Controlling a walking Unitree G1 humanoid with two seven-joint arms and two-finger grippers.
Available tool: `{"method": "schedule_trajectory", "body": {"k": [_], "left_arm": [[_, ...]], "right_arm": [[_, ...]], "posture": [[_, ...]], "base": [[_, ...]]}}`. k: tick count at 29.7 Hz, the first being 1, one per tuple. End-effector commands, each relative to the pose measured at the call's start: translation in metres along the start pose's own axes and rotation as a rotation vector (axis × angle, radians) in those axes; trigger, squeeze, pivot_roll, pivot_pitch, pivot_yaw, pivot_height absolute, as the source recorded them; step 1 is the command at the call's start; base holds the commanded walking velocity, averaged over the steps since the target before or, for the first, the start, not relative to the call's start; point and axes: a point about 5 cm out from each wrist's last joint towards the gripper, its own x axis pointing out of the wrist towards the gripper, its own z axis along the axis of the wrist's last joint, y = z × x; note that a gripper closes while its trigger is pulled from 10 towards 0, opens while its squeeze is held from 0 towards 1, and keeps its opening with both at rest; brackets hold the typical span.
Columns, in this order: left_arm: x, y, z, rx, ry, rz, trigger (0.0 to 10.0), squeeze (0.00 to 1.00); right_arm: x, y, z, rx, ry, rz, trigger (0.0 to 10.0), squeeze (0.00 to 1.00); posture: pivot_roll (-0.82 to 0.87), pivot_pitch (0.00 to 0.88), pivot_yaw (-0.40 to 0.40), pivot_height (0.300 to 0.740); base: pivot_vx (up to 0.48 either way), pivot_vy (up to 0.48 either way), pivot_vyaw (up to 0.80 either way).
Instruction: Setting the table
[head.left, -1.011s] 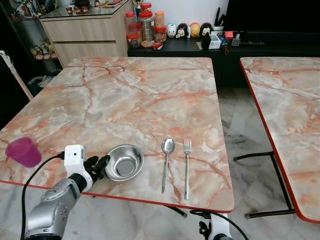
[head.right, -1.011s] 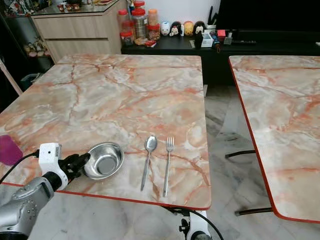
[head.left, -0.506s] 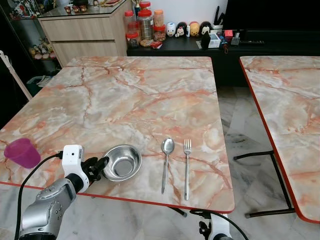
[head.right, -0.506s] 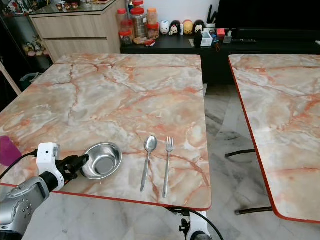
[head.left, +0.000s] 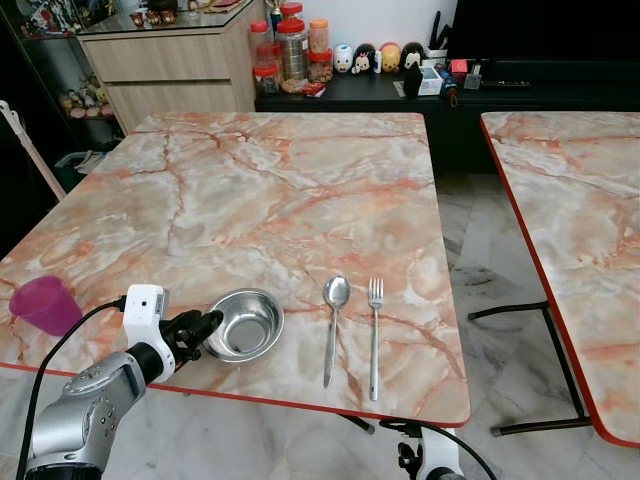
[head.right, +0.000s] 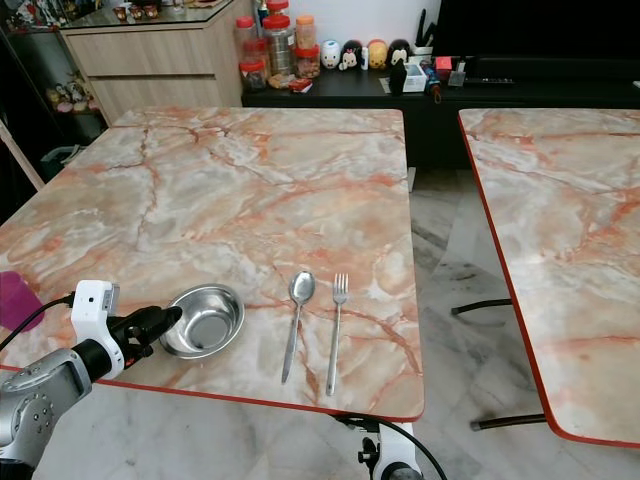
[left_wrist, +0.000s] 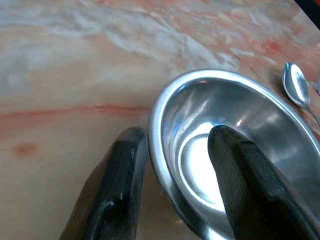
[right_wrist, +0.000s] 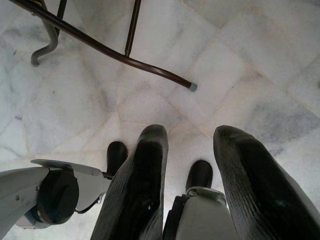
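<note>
Item one: stainless steel bowl (head.left: 244, 324). It is sitting upright near the front edge of the marble-patterned table (head.left: 280, 200), at roughly seven o'clock on the tabletop. Round, shallow, with a rolled rim and a mirror-bright inside that is catching a white glare off its flat base; nothing is lying in it. I am reading this spot as the head of a place setting, since the cutlery is lying just beside it at its three o'clock.

Item two: left gripper (head.left: 196, 330). I am holding it at the bowl's nine o'clock with the jaws straddling the rim, one black finger (left_wrist: 115, 190) outside the wall and the other inside the bowl. A sliver of table is showing between the outer finger and the rim, so I am judging the jaws as parted and released, not pinching. A rim straddle suits a thin metal wall that offers no other hold.

Item three: spoon (head.left: 333, 326) and fork (head.left: 374, 335). They are lying parallel, handles toward the front edge, close together but not touching.

Item four: purple cup (head.left: 45, 304), standing at nine o'clock of the bowl, well apart, near the table's left edge.

Item five: right gripper (right_wrist: 192, 185). It is hanging idle below the table, pointing at the tiled floor (right_wrist: 235, 65), jaws spread with nothing between them.
</note>
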Motion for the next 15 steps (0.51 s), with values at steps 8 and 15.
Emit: {"method": "schedule_trajectory", "body": {"k": [8,15], "left_arm": [[-0.0065,-0.0002,-0.0006,0.029,0.042,-0.025,10.0,0.0],[-0.0067,-0.0026,-0.0024,0.032,0.062,-0.04,10.0,0.0]], "right_arm": [[0.0006,0.0049,0.0003,0.005,-0.002,0.01,10.0,0.0],[0.0002,0.0054,-0.0017,0.011,0.001,0.008,10.0,0.0]], "posture": [[0.13,0.003,0.091,0.74],[0.13,0.01,0.099,0.74]], "base": [[0.0,0.0,0.0],[0.0,0.0,0.0]]}}
